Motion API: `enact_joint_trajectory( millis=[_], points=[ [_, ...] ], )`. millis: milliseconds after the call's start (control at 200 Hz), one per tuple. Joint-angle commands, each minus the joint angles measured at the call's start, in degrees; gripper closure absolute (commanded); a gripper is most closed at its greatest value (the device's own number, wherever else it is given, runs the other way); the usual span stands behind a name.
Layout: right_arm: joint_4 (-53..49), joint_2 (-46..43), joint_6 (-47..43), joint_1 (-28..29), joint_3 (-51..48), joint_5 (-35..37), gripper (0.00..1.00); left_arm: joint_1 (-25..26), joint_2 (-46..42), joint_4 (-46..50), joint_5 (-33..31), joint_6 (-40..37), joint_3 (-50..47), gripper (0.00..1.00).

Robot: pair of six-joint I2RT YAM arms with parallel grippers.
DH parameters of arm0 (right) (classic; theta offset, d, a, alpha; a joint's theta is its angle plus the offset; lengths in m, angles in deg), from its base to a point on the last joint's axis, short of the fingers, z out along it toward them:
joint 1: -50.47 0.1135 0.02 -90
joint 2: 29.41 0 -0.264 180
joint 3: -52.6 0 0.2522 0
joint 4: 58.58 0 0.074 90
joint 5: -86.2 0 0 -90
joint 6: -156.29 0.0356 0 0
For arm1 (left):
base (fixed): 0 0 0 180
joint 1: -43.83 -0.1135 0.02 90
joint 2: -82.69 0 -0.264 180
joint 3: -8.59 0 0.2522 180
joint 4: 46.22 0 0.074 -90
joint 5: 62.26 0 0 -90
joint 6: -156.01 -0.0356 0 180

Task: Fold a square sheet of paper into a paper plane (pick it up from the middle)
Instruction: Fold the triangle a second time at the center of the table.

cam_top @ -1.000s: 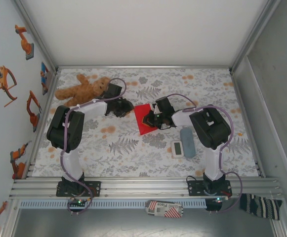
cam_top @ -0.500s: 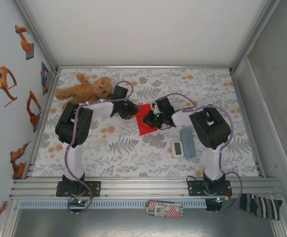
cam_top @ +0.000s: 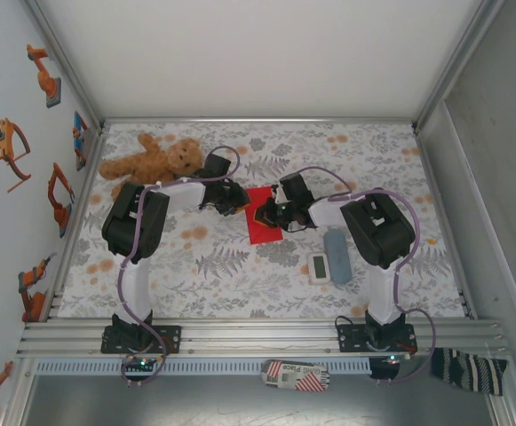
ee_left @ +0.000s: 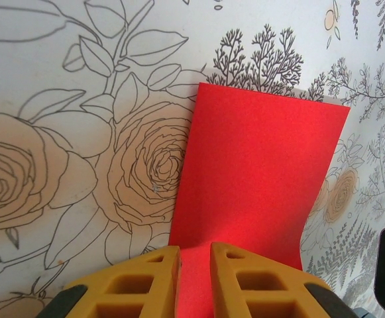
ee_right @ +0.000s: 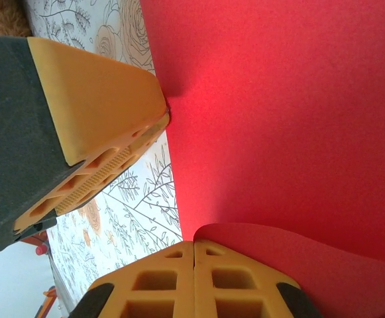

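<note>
Working down from the big stuff: the flowery table [cam_top: 240, 275] has both arms reaching into its middle, with a teddy bear [cam_top: 155, 158] lying off at the far left corner, well clear of the action.

The square sheet of paper [ee_left: 258, 172] is flat on the cloth right between the two arms. It reads as an upright rectangle, not a square, with a thin pale sliver peeking out along its far edge. So my guess is one fold in half is done, though the overhead shot is too small to count layers, so take that loosely. There are no nose corners turned in, no wings and no pointy dart shape. I'd call this early days, with nearly all the plane folds left to go.

On the right, near that arm's elbow, are a grey-blue block [cam_top: 337, 246] and a white timer [cam_top: 319, 266]. Both sit apart from the paper and aren't involved.

Now the claws. The right gripper [ee_right: 193, 255] has its fingers pressed tight together on the paper's edge, and the red curls up in a little wave where it's pinched. The left gripper [ee_left: 195, 258] sits at the same edge, fingers a narrow slot apart with the red running up between them. That gap looks wider than the paper, so I'd say it's straddling, not clamped yet.
</note>
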Motion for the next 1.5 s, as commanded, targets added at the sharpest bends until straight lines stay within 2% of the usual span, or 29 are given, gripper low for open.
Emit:
enact_joint_trajectory(
  millis=[0,1492],
  points=[
    [0.7,0.8,-0.7,0.4,0.1,0.0,1.00,0.1,1.8,2.8,-0.8,-1.2,0.5,0.79],
    [-2.4,1.7,0.0,0.4,-0.1,2.6,1.00,-0.1,1.1,3.1,-0.8,-0.9,0.5,0.79]
  ],
)
